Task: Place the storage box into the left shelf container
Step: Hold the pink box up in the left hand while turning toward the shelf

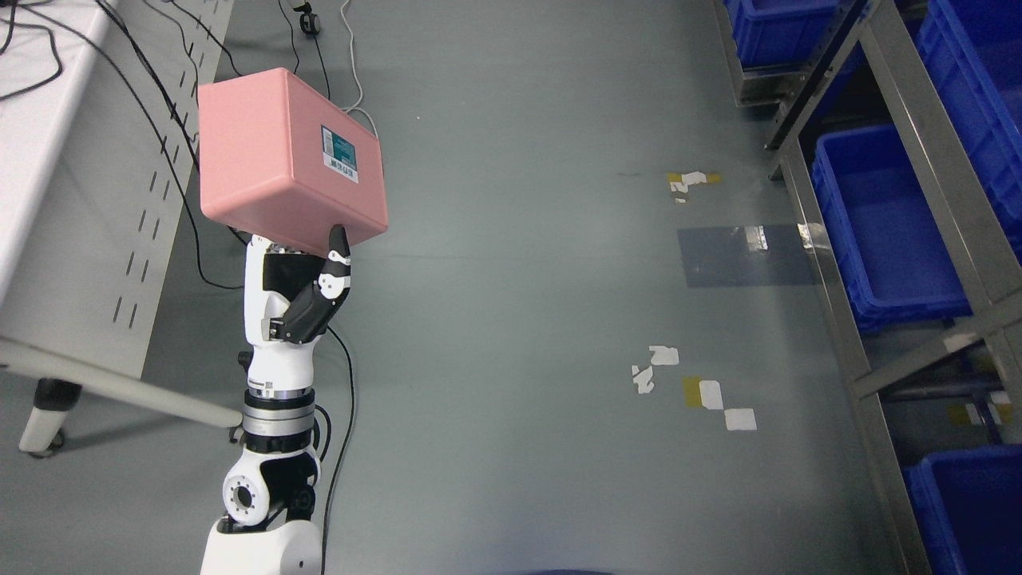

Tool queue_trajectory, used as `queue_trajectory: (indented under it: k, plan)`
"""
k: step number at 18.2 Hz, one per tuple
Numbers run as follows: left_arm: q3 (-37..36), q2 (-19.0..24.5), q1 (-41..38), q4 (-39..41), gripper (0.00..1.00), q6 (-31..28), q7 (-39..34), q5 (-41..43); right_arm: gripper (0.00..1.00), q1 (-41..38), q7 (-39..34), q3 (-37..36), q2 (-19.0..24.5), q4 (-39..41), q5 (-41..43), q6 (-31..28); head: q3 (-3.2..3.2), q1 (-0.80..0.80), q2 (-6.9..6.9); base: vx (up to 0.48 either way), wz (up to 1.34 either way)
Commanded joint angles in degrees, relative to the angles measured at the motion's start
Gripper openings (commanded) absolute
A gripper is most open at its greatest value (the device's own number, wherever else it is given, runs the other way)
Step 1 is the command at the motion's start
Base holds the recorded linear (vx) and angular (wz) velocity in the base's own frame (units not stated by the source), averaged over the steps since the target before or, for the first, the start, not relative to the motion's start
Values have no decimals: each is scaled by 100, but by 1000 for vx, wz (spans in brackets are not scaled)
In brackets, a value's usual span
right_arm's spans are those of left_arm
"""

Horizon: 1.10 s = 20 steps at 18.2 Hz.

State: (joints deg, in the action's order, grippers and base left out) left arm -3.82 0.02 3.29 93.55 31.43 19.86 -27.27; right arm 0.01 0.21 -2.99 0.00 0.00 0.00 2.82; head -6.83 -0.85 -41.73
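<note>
Head view shows my left hand (307, 299) raised over the grey floor (519, 319), fingers closed on the lower edge of the pink storage box (283, 160), thumb pressed up against the face below the one carrying the printed label (339, 153). That box hangs in the air just right of the white table (64, 200), with black cables (180, 128) trailing behind it. Blue shelf containers (886, 224) sit in a metal rack well to the right of the box. My grip takes only one edge, so I judge a quick swing could tip the box out, or snag it on those cables. My right hand is out of view.
</note>
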Motion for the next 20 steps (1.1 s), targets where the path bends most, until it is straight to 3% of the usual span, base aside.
queue_trajectory:
  k: [1, 15, 20]
  plan:
    - [-66, 98, -57, 23, 4, 21, 0, -6, 100, 17, -4, 0, -100, 100, 123, 8, 0, 0, 0, 548, -35]
    - [-242, 98, -206, -127, 6, 152, 26, -41, 100, 26, -4, 0, -100, 100, 123, -1, 0, 0, 0, 593, -4]
    - [-549, 98, -443, -215, 6, 398, 27, -41, 100, 17, -4, 0, -100, 100, 123, -1, 0, 0, 0, 572, -514]
